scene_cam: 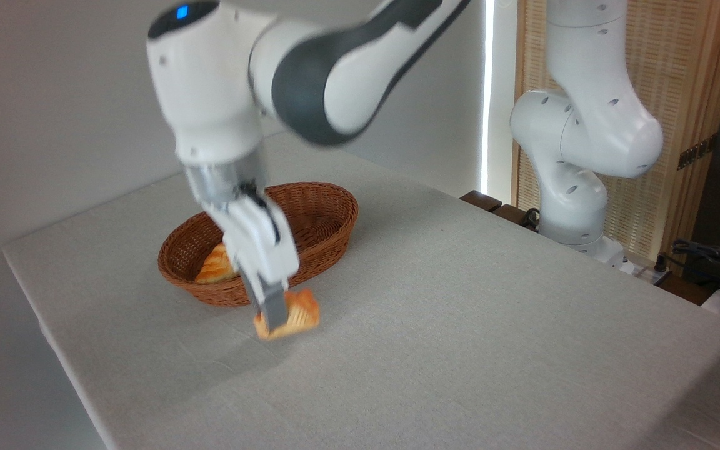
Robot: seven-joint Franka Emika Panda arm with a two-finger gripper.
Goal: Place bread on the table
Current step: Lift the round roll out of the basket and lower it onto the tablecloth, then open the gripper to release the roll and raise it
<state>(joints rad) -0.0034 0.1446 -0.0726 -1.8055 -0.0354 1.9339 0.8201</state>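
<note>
While pointing straight down, the hand (pixel 274 312) grips the bread (pixel 297 314)

This is looking like a robotics lab dressed up as a home corner. A white robot arm (pixel 585 125) is standing bolted at the far right edge of a cloth-covered surface (pixel 460 325), with cables and power plugs (pixel 704 259) trailing beside its base, while a slatted wooden screen (pixel 685 81) and plain grey wall (pixel 54 94) are forming the backdrop.
</note>
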